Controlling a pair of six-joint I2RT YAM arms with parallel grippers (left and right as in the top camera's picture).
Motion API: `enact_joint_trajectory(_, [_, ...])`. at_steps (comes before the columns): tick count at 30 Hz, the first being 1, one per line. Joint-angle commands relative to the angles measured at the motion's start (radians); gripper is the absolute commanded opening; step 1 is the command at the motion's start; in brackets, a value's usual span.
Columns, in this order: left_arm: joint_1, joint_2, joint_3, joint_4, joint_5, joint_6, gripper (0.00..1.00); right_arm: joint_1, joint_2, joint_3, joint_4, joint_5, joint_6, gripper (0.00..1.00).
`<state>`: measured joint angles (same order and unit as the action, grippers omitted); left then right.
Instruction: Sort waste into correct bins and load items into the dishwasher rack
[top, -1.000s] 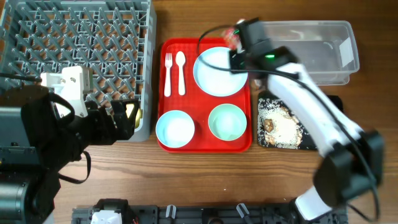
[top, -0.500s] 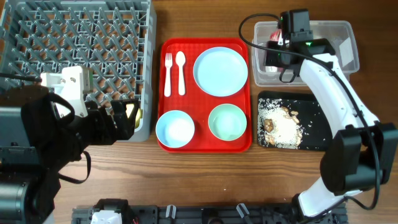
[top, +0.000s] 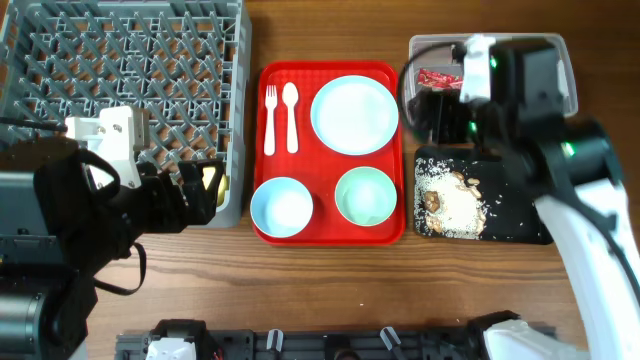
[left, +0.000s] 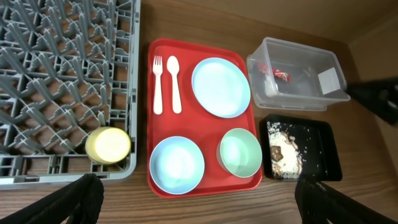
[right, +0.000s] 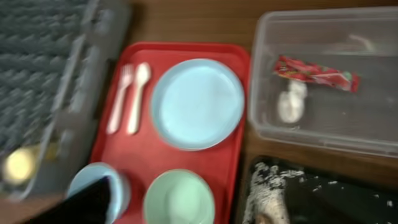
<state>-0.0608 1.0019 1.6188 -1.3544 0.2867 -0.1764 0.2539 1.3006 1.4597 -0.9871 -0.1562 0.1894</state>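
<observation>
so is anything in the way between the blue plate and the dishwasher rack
Only the white fork and spoon, lying on the red tray between the plate and the wall of the rack. Lifted over them, nothing visible blocks it.

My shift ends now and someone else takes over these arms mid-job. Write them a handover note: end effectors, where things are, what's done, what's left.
Left end effector: open, empty, by the dishwasher rack.
Right end effector: open, empty, over the clear tub.
Done: the red snack wrapper lies in the clear tub, the food scraps lie in the black tray, and the yellow cup sits in a corner of the rack.
Left: the pale-blue plate, pale-blue bowl, mint-green bowl, white fork and white spoon are on the red tray, not yet racked.
</observation>
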Motion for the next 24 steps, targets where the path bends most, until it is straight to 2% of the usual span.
enact_joint_trajectory(1, [-0.003,-0.005,0.005,0.003,0.012,0.019,1.00,0.026,-0.053,0.016,-0.055,-0.182,-0.002,1.00])
enact_joint_trajectory(5, [-0.003,-0.005,0.005,0.003,0.012,0.019,1.00,0.028,-0.063,0.016,-0.092,-0.329,0.045,1.00])
enact_joint_trajectory(7, [-0.003,-0.005,0.005,0.003,0.012,0.019,1.00,0.028,-0.059,0.016,-0.106,-0.330,0.114,1.00])
enact_joint_trajectory(10, [-0.003,-0.005,0.005,0.003,0.012,0.019,1.00,0.018,-0.069,0.016,-0.150,-0.315,0.100,1.00])
enact_joint_trajectory(14, [-0.003,-0.005,0.005,0.003,0.012,0.019,1.00,0.018,-0.142,0.016,-0.105,-0.340,-0.051,1.00])
enact_joint_trajectory(21, [-0.003,-0.005,0.005,0.003,0.012,0.019,1.00,0.018,-0.376,0.015,-0.068,-0.335,-0.303,1.00])
enact_joint_trajectory(24, [-0.003,-0.005,0.005,0.003,0.012,0.019,1.00,0.018,-0.469,-0.003,-0.011,-0.333,-0.459,1.00])
